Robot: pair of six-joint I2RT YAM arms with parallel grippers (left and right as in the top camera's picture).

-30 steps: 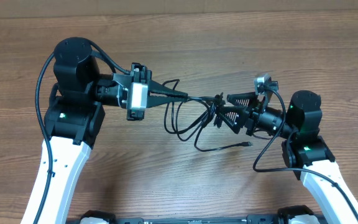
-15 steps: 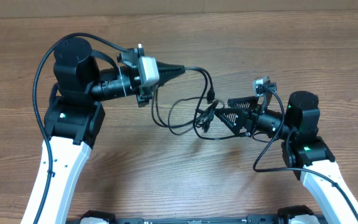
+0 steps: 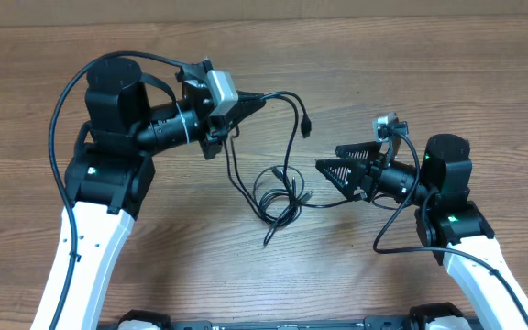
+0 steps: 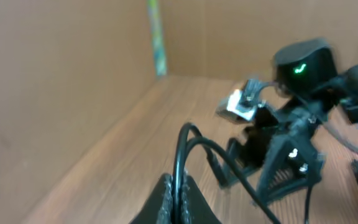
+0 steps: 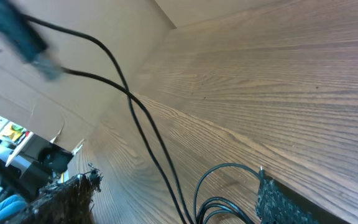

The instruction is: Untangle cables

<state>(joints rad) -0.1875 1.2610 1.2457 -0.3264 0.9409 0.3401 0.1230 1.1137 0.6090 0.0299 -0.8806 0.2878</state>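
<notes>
The cables are thin black cords. My left gripper (image 3: 253, 100) is raised at the back left, shut on two cable (image 4: 183, 149) strands that arch out of its tips (image 4: 176, 202). One strand's plug end (image 3: 306, 126) hangs free in the air. Other strands drop to a loose bundle of loops (image 3: 278, 197) lying on the table. My right gripper (image 3: 328, 156) stands open just right of the bundle, holding nothing. In the right wrist view the loops (image 5: 222, 202) lie on the wood between and below the spread fingers (image 5: 281, 202), and two strands rise towards my left gripper.
The wooden table (image 3: 411, 64) is bordered at the back by a brown cardboard wall (image 4: 61, 74). The right arm's base (image 3: 447, 170) and its own thick wire (image 3: 397, 229) sit at the right. The left arm's base (image 3: 108, 101) stands at the left.
My left gripper has swung back with its cable. The strands that were stretched taut towards the right gripper have gone slack and dropped into loops on the table. The right arm barely moved.
</notes>
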